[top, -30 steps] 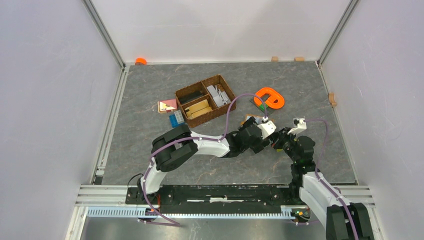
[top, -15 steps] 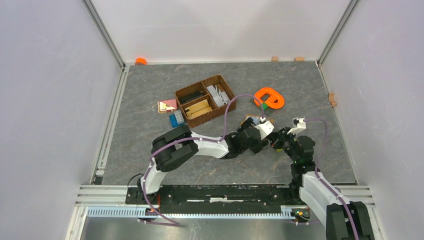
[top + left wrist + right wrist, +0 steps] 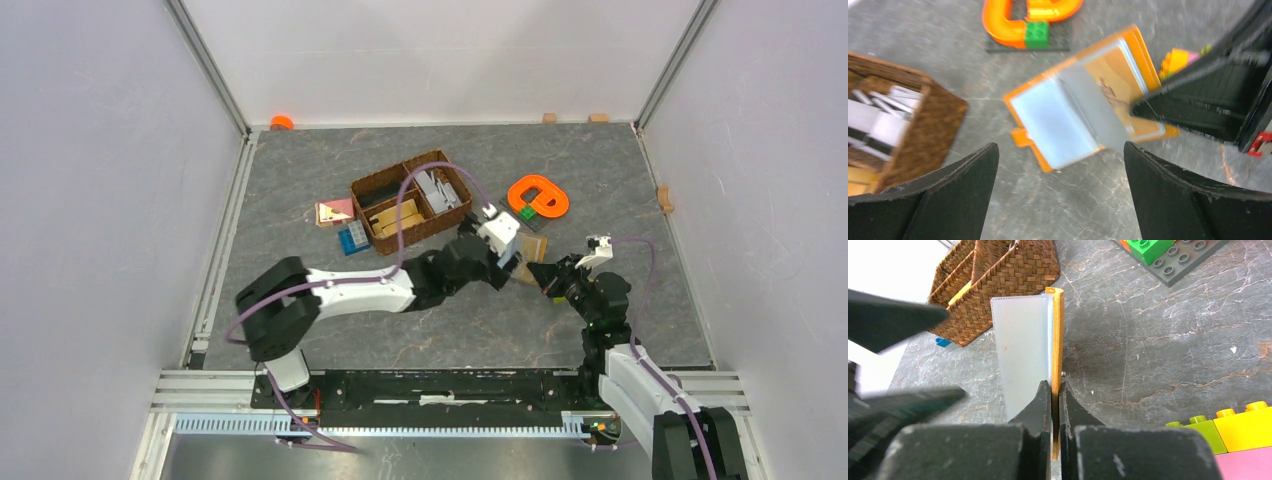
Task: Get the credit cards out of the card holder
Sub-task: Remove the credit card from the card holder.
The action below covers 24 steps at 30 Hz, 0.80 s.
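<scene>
The card holder (image 3: 1083, 102) lies open, mustard-orange outside, with a light blue panel and a tan panel inside. It also shows in the top view (image 3: 534, 246) and edge-on in the right wrist view (image 3: 1024, 347). My right gripper (image 3: 1055, 390) is shut on its orange edge; in the left wrist view its black fingers (image 3: 1193, 105) clamp the tan side. My left gripper (image 3: 1060, 200) is open wide and empty, hovering just near of the holder's blue panel; in the top view it (image 3: 512, 268) sits left of the holder. No loose card shows.
A brown wicker basket (image 3: 410, 200) with compartments stands left of the holder, also in the right wrist view (image 3: 998, 280). An orange plastic ring (image 3: 540, 195) sits on a grey brick plate (image 3: 1168, 257). Yellow and pink bricks (image 3: 1243, 430) lie by my right gripper.
My left arm has swung up and left, its gripper drawing back from my right gripper. The card holder now lies open between them. The right arm has barely moved.
</scene>
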Each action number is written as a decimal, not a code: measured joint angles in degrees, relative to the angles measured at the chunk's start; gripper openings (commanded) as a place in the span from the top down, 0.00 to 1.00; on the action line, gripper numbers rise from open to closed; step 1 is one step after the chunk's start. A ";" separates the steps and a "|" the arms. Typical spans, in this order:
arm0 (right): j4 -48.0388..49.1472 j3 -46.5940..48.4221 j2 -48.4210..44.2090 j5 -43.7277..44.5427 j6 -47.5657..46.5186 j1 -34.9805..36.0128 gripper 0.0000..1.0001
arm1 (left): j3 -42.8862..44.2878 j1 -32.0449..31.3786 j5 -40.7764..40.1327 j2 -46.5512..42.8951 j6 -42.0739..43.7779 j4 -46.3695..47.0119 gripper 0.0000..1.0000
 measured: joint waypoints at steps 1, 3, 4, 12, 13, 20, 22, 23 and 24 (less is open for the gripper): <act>0.00 0.00 -0.15 0.00 0.00 0.00 1.00 | -0.52 0.76 0.39 -2.54 -0.48 -0.50 0.00; 0.00 0.00 -0.24 -0.04 0.04 0.00 1.00 | -0.61 1.92 0.61 -6.16 -1.33 -2.05 0.00; -0.04 0.00 -0.24 -0.09 0.09 0.00 1.00 | -0.57 2.40 0.98 -7.76 -1.86 -3.19 0.00; -0.17 0.00 -0.87 -1.42 0.57 -0.04 1.00 | -1.07 5.99 15.34 -14.82 -5.90 -11.74 0.00; -0.13 0.00 -1.01 -1.66 0.70 -0.04 1.00 | -1.33 6.86 17.40 -15.02 -6.64 -11.87 0.00; -0.20 0.04 -1.22 -5.79 0.92 -0.28 1.00 | -3.26 12.59 35.01 -11.67 -15.08 -7.32 0.00; -0.74 0.04 -1.40 -6.45 0.68 -0.26 1.00 | -3.13 13.14 39.01 -8.46 -17.33 -5.29 0.00; -0.96 0.04 -1.64 -6.62 0.66 -0.26 1.00 | -3.02 13.16 40.17 -6.80 -18.32 -5.05 0.00; -1.01 0.04 -1.88 -6.84 0.68 -0.26 1.00 | -2.99 13.14 40.89 -5.64 -18.86 -5.05 0.00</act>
